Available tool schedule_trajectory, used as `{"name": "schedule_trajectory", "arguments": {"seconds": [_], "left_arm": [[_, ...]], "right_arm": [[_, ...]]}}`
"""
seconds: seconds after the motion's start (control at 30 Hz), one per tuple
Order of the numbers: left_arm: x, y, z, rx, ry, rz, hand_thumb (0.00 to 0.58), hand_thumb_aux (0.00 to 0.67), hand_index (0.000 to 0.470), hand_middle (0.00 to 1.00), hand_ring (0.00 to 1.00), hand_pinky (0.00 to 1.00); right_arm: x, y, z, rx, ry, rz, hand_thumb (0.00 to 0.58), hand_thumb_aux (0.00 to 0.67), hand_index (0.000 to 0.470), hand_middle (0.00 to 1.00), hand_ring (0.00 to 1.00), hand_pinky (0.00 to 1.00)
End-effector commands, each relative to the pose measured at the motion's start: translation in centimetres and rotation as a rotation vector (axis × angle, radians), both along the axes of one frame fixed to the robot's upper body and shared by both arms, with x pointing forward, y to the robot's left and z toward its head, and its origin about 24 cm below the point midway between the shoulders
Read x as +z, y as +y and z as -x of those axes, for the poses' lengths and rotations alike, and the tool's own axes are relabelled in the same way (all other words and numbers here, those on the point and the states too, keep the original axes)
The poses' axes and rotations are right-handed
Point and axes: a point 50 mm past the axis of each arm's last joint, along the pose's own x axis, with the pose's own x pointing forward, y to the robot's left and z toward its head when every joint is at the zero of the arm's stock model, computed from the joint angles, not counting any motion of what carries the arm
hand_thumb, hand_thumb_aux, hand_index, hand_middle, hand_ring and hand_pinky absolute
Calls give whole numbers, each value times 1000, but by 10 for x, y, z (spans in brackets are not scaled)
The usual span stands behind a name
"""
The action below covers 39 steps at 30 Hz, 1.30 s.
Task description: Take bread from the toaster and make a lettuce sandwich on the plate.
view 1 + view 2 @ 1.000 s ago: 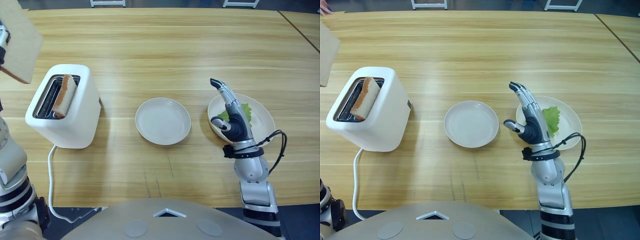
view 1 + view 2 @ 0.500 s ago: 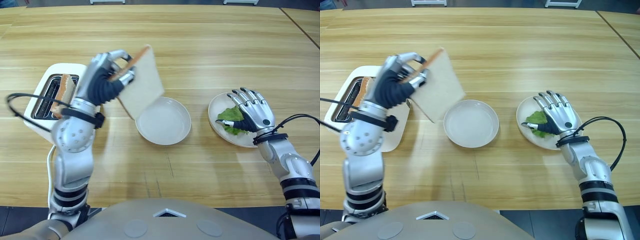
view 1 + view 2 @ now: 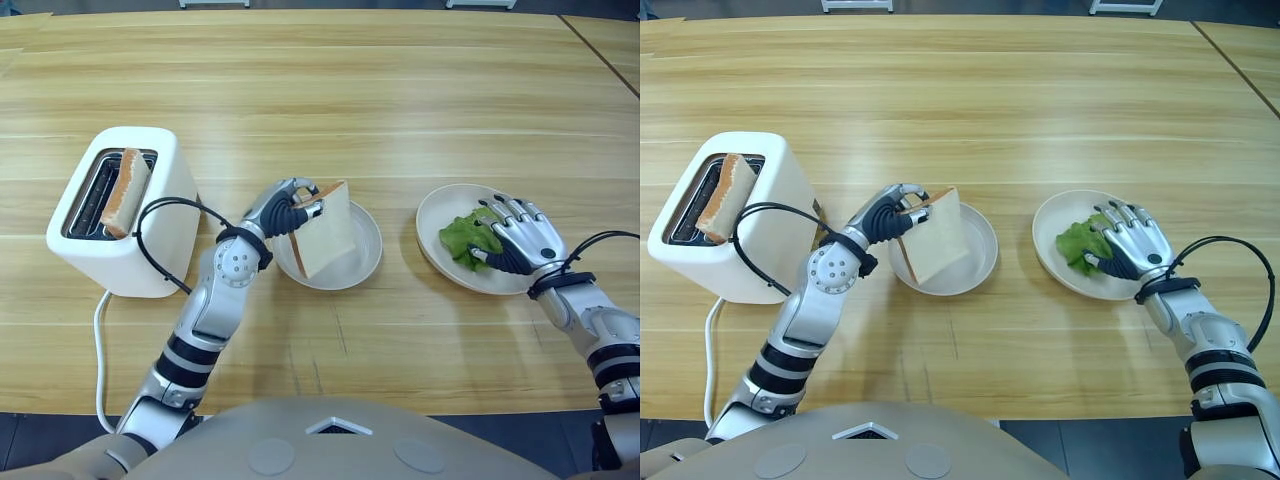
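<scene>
Bread [image 3: 325, 238] seems light and stiff but crumbly; left hand [image 3: 285, 208] pinches its top edge over the plate [image 3: 366, 266]. Right hand [image 3: 525, 240] lies on soft lettuce [image 3: 460, 238]; whether it grips, I cannot tell.

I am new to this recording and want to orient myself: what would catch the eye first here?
The left hand holds a bread slice tilted in the middle plate. On the right, the right hand lies on the lettuce in a second plate. At far left, a white toaster has another slice standing in its slot.
</scene>
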Motion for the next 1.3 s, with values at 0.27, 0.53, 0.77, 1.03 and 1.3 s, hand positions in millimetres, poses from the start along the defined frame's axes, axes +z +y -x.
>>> {"name": "schedule_trajectory", "arguments": {"seconds": [0.27,0.53,0.77,1.03,1.3], "left_arm": [[-34,-4,-15,-61,92,-118,580,670,470,1000,1000,1000],[-26,-22,-9,-258,-328,-460,580,670,470,518,518,518],[16,-39,-9,-257,-801,-589,0,0,0,0,0,0],[41,-27,-7,-147,-956,-665,0,0,0,0,0,0],[125,60,30,271,-919,-627,0,0,0,0,0,0]], "right_arm": [[-25,-7,8,-80,202,-36,566,565,396,0,0,0],[-5,2,-4,-37,88,-154,580,670,470,0,0,0],[20,21,-10,48,-23,-244,580,670,470,0,0,0],[66,76,-13,236,-170,-389,580,670,470,0,0,0],[51,153,-15,391,-134,-493,580,670,470,0,0,0]]}}
